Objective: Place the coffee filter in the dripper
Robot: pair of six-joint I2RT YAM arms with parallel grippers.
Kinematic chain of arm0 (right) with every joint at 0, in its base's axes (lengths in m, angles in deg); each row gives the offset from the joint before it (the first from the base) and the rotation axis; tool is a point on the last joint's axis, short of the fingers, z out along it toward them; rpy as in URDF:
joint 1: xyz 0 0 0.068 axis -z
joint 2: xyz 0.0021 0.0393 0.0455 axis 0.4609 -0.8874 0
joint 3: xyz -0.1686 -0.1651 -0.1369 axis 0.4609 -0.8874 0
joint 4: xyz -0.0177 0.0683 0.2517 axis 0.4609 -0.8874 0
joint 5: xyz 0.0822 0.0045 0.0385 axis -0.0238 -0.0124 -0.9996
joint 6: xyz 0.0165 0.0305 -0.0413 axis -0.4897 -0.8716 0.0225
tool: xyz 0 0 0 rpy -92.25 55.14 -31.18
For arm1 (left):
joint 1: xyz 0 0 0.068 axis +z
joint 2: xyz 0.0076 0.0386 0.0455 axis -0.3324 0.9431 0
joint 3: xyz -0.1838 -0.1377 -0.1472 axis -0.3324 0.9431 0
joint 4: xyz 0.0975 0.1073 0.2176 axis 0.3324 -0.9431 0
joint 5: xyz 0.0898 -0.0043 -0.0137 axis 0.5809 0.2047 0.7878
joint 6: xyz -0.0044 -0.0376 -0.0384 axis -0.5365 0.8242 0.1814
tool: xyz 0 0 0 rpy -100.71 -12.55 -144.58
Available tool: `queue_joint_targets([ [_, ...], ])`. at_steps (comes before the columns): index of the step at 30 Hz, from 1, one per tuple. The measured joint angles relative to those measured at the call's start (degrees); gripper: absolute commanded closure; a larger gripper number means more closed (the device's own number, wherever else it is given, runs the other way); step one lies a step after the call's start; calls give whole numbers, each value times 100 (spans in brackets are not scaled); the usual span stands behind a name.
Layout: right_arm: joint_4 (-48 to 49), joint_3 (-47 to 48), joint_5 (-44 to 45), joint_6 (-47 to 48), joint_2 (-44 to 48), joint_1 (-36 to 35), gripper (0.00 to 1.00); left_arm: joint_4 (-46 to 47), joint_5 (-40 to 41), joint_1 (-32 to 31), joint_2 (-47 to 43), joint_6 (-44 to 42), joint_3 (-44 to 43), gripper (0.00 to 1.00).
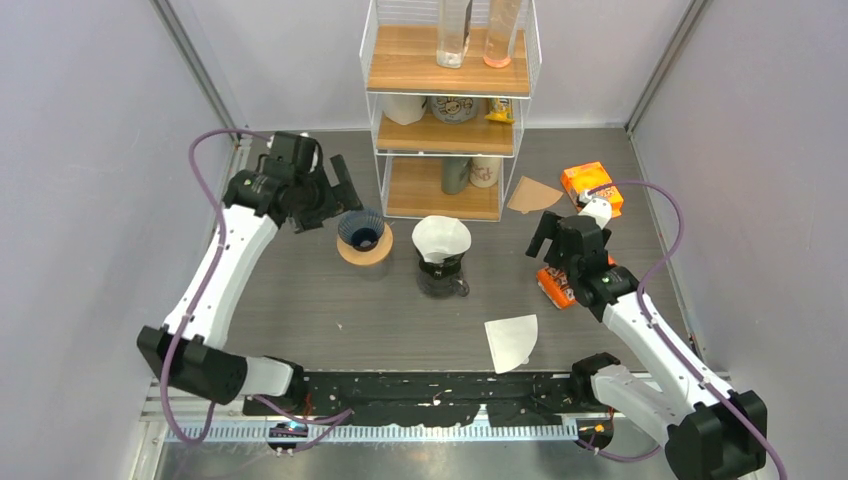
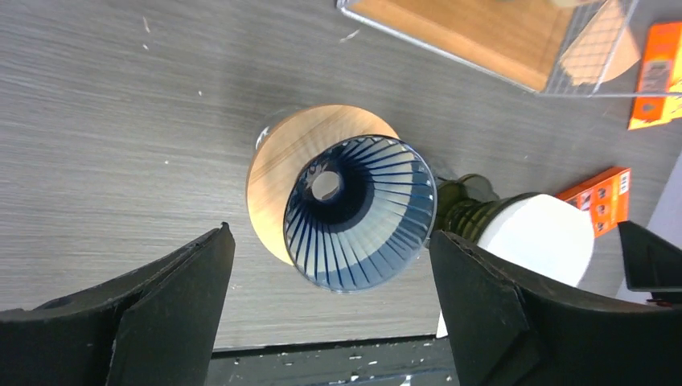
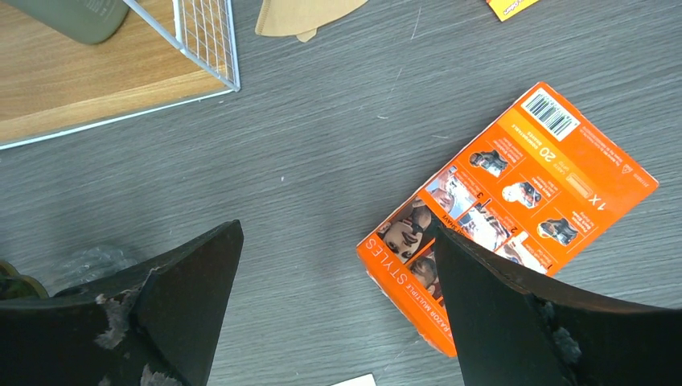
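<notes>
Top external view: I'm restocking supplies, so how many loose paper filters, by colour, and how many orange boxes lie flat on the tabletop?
White paper filter: 1
Brown paper filter: 1
Orange boxes: 2
Total: 4

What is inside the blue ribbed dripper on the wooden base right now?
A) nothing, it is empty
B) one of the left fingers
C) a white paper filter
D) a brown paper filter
A: in the left wrist view the blue dripper shows bare ribs and its open bottom hole, while a white filter lies flat on the table, well apart from it.
</notes>
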Motion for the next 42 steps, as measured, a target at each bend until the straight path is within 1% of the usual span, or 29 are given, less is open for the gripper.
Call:
queue_joint_targets([
  [6, -4, 0, 13, 11, 118, 2, 5, 205, 391, -15, -1003, -7, -76, 0],
  [8, -11, 0, 7, 17, 129, 2, 5, 603, 433, -44, -1486, -57, 116, 0],
  [11, -101, 9, -79, 22, 131, 2, 5, 1333, 236, -79, -2275, -184, 787, 1],
  [14, -321, 59, -243, 22, 129, 2, 5, 2138, -247, -98, -2933, -319, 1709, 0],
  [16, -570, 140, -404, 17, 116, 2, 5, 2562, -577, -107, -3209, -417, 2203, 0],
  [18, -772, 190, -564, 11, 101, -17, 5, 2907, -813, -109, -3340, -492, 2610, 0],
  [20, -1029, 199, -608, -55, 52, -181, 5, 3178, -925, -116, -3438, -592, 2940, 0],
  [23, -1416, 195, -588, -260, -168, -774, 4, 3493, -942, -114, -3486, -708, 3298, 0],
  [26, -1683, 133, -588, -505, -448, -1152, 2, 3773, -938, -114, -3683, -820, 3523, 0],
  [32, -1910, -389, -769, -1012, -509, -1187, 0, 4319, -949, -114, -4072, -1200, 3735, 0],
  [33, -1912, -468, -826, -1062, -509, -1187, 3, 4389, -975, -114, -4103, -1257, 3777, 0],
  [37, -1923, -581, -979, -1180, -651, -1196, 8, 4690, -1075, -116, -4186, -1429, 4035, 0],
  [40, -1928, -581, -1016, -1246, -863, -1246, 15, 4715, -1071, -118, -4190, -1508, 4157, 0],
  [42, -1928, -581, -1043, -1325, -970, -1290, 17, 4708, -1043, -118, -4164, -1543, 4179, 0],
])
